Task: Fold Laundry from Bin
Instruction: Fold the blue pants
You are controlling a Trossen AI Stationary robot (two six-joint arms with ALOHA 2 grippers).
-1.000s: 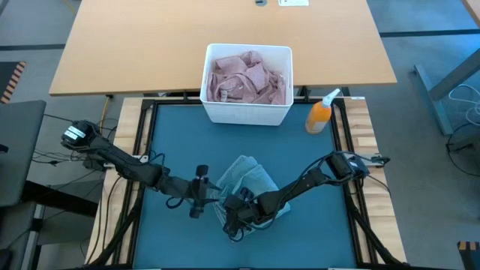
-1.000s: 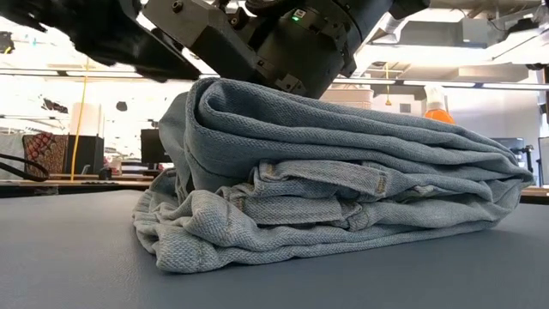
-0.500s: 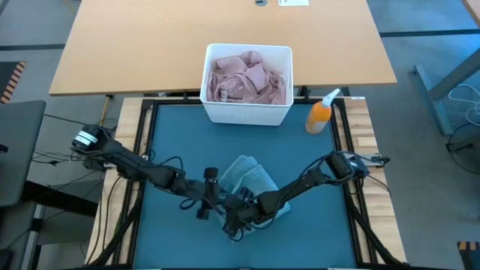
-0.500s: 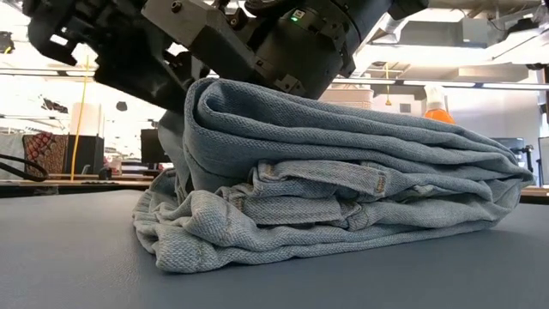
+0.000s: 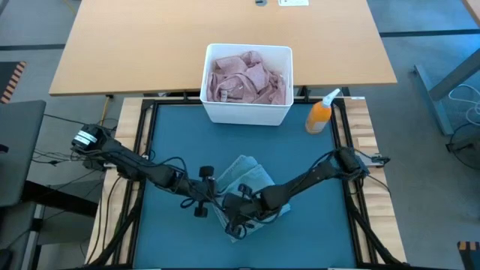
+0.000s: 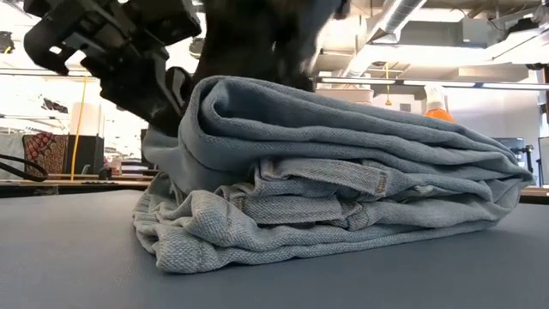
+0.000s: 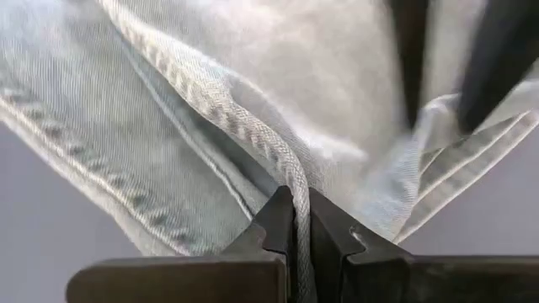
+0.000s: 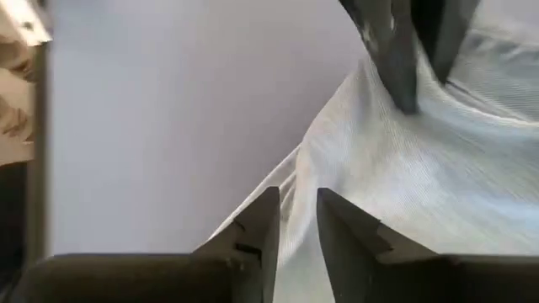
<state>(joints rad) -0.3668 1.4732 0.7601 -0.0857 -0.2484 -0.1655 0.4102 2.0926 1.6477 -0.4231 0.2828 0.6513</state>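
Denim was the material in play: jeans point(image 5: 246, 180), light blue, heavy twill w/ raised seams, lay folded into a thick stack on the teal mat point(image 5: 169, 135) near the counter's front edge, about mid-width. Stack's long axis ran roughly back-left to front-right in the high view.

Left tool point(image 7: 294, 220) sat at the stack's left front corner, clamped tight on a corded seam edge of the jeans; cloth passed straight between its tips. Right tool point(image 8: 297, 220) was just beside it on the same front end, jaws a little apart w/ denim beneath, nothing visibly pinched. Both tools crowded that end, so I'd judge any next fold or tidy turns on the left's held edge.

Bin point(image 5: 212, 109), white rigid plastic, stood at the mat's back edge, well apart, w/ crumpled pink cloth point(image 5: 247, 79) inside. Orange spray bottle point(image 5: 321, 114) stood to its right.
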